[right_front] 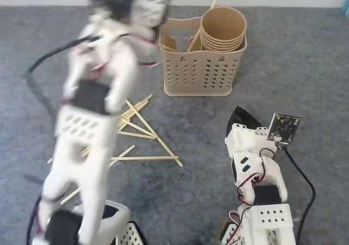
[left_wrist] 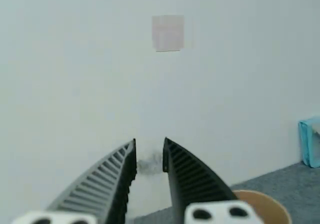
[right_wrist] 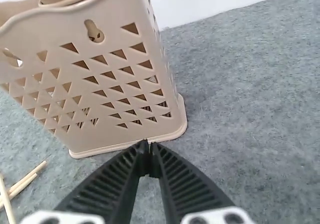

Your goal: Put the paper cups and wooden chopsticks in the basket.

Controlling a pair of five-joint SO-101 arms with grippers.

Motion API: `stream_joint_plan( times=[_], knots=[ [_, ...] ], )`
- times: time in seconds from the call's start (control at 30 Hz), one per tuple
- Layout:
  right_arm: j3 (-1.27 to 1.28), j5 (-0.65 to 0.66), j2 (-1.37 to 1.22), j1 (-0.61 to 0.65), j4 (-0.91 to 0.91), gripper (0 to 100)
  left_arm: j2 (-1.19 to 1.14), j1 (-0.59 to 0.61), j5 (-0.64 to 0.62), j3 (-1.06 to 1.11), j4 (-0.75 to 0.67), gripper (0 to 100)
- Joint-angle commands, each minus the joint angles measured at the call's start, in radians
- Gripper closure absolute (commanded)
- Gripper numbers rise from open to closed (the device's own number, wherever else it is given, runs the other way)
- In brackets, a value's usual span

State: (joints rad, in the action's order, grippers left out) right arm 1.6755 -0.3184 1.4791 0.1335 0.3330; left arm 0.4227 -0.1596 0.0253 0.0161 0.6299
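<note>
**A:** We've got the left tool (left_wrist: 149, 153) raised up, its fingers a little apart with nothing between them, facing a pale wall (left_wrist: 75, 74).

**B:** And our right tool (right_wrist: 147, 151) sits low, tips pressed together and empty, just in front of the basket (right_wrist: 100, 74).

**A:** We can see the paper cups (right_front: 222, 27) stacked in the basket's right-hand compartment, with one chopstick (right_front: 194, 37) leaning in beside them.

**B:** Most of the other wooden chopsticks (right_front: 143, 129) lie scattered on the grey surface (right_front: 305, 65), beside the left arm and apart from the basket.
</note>
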Motion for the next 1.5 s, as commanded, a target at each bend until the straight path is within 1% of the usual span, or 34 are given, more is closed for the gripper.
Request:
stream_joint_plan(
  times=[0.0, 0.2, 0.27, 0.43, 0.53, 0.6, 0.67, 0.73, 0.93, 1.07, 1.27, 1.33, 1.47],
  knots=[
    [0.015, 0.026, 0.021, -0.005, 0.004, 98.9, 0.160, 0.117, 0.005, -0.051, 0.210, 92],
    [0.015, 0.026, 0.021, -0.007, 0.004, 98.9, 0.219, 0.302, 0.012, -0.050, 0.537, 91],
    [0.015, 0.026, 0.021, -0.007, 0.004, 98.9, 0.218, 0.333, 0.021, -0.047, 0.631, 91],
    [0.015, 0.026, 0.021, -0.010, 0.004, 98.9, 0.221, 0.376, 0.118, 0.019, 0.824, 91],
    [0.015, 0.026, 0.021, -0.010, 0.004, 98.9, 0.224, 0.377, 0.101, 0.127, 0.861, 91],
    [0.015, 0.026, 0.021, -0.012, 0.004, 98.9, 0.227, 0.382, 0.029, 0.219, 0.841, 91],
    [0.015, 0.026, 0.021, -0.012, 0.004, 98.9, 0.227, 0.427, -0.054, 0.321, 0.801, 91],
    [0.015, 0.026, 0.021, -0.012, 0.004, 98.9, 0.227, 0.476, -0.132, 0.423, 0.726, 91],
    [0.015, 0.026, 0.021, -0.010, 0.004, 98.9, 0.227, 0.675, -0.354, 0.710, 0.465, 91],
    [0.015, 0.026, 0.021, -0.007, 0.007, 98.9, 0.224, 0.718, -0.391, 0.862, 0.318, 91],
    [0.015, 0.026, 0.022, -0.005, 0.018, 98.9, 0.218, 0.718, -0.396, 0.990, 0.172, 91],
    [0.015, 0.026, 0.022, -0.005, 0.018, 98.9, 0.216, 0.724, -0.430, 1.024, 0.132, 91],
    [0.015, 0.026, 0.022, -0.005, 0.018, 98.9, 0.216, 0.781, -0.459, 1.030, 0.110, 82]
  ],
)
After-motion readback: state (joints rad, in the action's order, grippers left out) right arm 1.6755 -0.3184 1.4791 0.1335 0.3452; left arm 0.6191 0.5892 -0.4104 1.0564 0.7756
